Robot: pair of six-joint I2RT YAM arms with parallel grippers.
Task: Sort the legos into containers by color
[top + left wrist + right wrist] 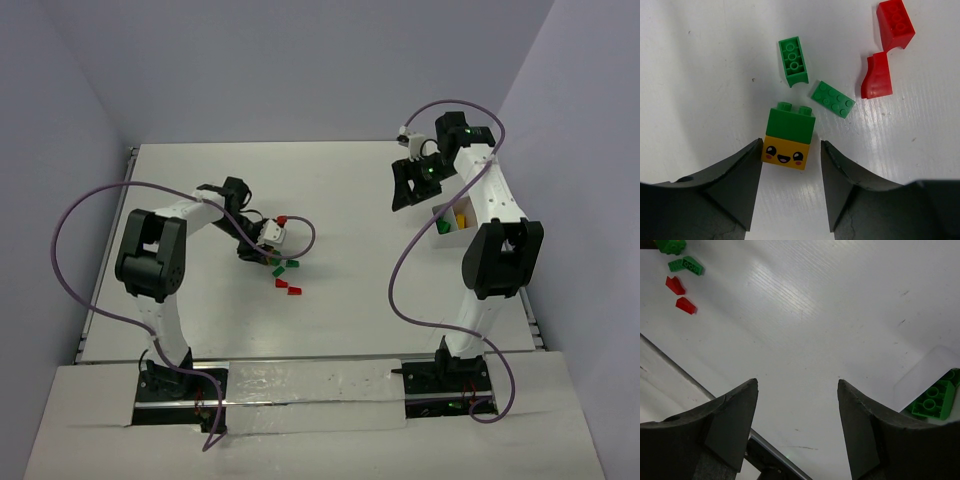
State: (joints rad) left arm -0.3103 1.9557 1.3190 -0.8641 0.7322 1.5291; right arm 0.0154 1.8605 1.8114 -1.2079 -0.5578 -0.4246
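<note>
Left tool [792,143] spread, straddling green-on-yellow smiley plastic brick stack [790,125]; stack's long axis points straight ahead, unpinched.

Yellow smiley-faced, green-topped lego stack [788,137]

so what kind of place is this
Probably a robotics lab test cell: a white table boxed in by plain panels, a left arm and right arm bolted at its near edge, and loose legos with a small white tray.

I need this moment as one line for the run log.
left gripper: open, straddling green-on-yellow stack | right gripper: open, empty
</note>
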